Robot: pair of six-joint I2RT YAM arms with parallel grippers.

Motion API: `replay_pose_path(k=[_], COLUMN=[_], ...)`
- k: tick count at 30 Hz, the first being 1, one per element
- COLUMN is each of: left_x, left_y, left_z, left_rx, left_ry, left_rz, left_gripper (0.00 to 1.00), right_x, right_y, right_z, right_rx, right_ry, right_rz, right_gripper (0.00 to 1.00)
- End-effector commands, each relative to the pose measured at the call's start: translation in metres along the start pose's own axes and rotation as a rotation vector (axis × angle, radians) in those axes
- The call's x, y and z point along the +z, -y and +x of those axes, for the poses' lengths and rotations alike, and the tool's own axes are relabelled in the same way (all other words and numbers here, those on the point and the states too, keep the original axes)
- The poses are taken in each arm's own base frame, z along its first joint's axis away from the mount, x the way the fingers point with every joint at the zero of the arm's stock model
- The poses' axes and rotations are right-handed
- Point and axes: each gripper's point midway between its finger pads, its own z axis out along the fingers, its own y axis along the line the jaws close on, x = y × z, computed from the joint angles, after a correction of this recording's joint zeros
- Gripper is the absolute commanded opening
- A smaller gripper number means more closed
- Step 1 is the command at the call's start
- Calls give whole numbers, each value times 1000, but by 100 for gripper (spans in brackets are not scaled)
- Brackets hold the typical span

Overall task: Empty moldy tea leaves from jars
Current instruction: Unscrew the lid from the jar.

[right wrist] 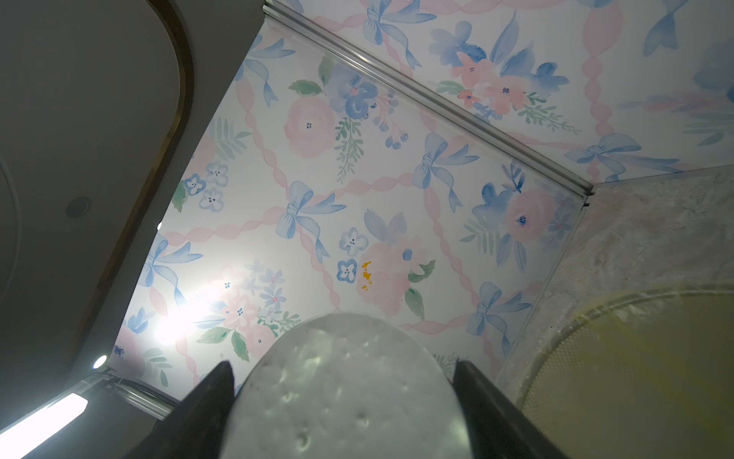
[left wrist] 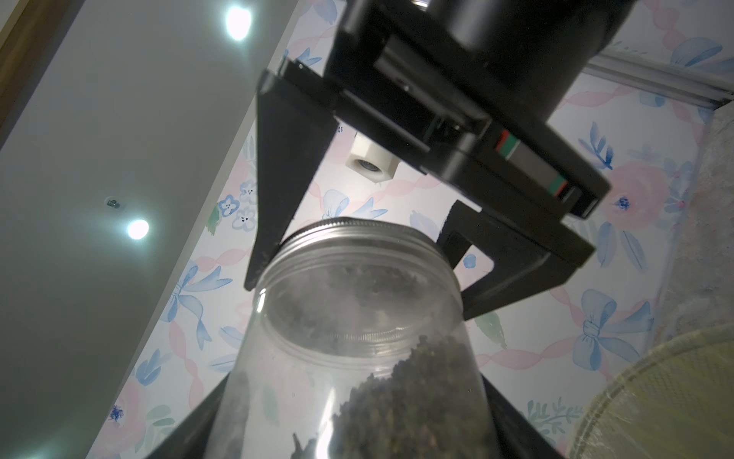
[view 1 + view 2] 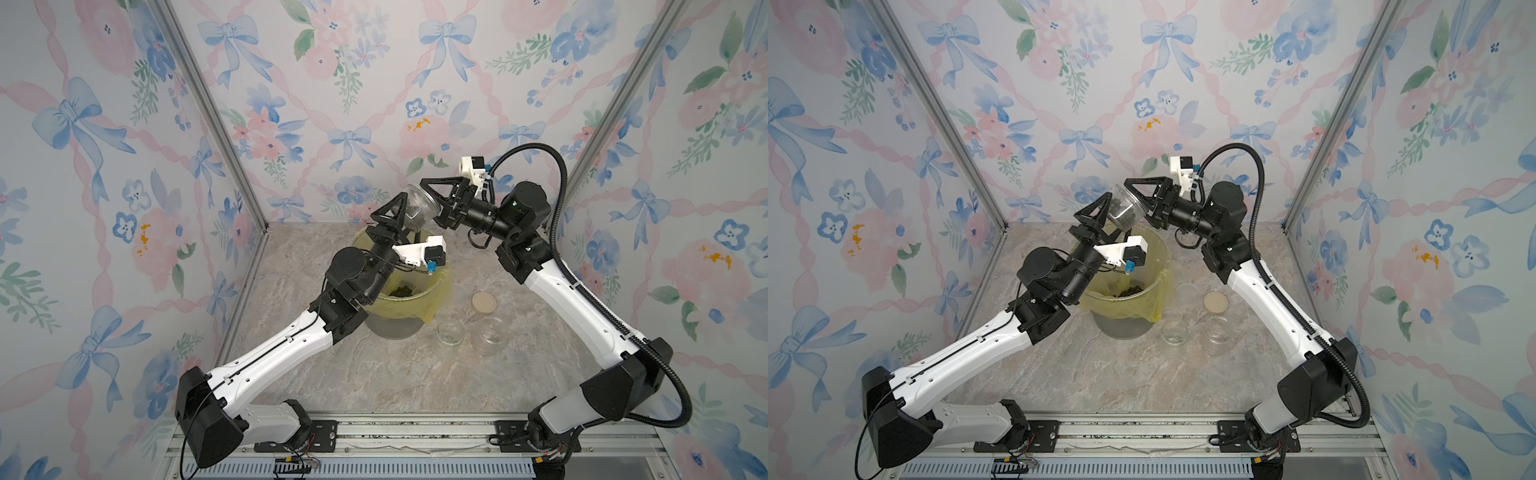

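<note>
Aloft, the small clear cylindrical jar (image 3: 417, 208) hangs tilted above the large yellow-lined round bin (image 3: 395, 324), with dark crumbly tea leaves (image 2: 417, 389) heaped inside it. The left gripper (image 3: 405, 222) is clamped on the jar's body. The right gripper (image 3: 430, 201) is closed round its silver screw lid (image 2: 357, 234). Two other clear jars (image 3: 449, 332) (image 3: 488, 336) stand on the marbled worktop (image 3: 374, 374) beside the bin.
</note>
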Motion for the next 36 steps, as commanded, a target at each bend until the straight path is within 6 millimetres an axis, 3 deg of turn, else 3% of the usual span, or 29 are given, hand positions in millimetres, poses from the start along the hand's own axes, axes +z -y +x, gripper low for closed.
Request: replay_pose_path(k=[1,9,17,29,36], left_x=[4,5,2,0,-2], left_y=[-10,-14,-32,-32,-35], left_z=[-4,-4,-12,-33,-34], left_rx=[-41,-126,-436,-772,-952], left_ry=[5,3,45,134,171], left_rz=[-34,-42,-41,63,105], left_gripper=[42,42,42,41,41], right_x=[1,0,-2,-4,-4], right_y=[-7,-10,-19,-27,-28], right_z=[6,8,13,15,16], right_rx=[-25,-37,-85,-135,-153], right_ry=[-21,-22,-34,-50,-61], right_rz=[-34,-39,-37,-44,-51], right_gripper=[79,79,79,78,78])
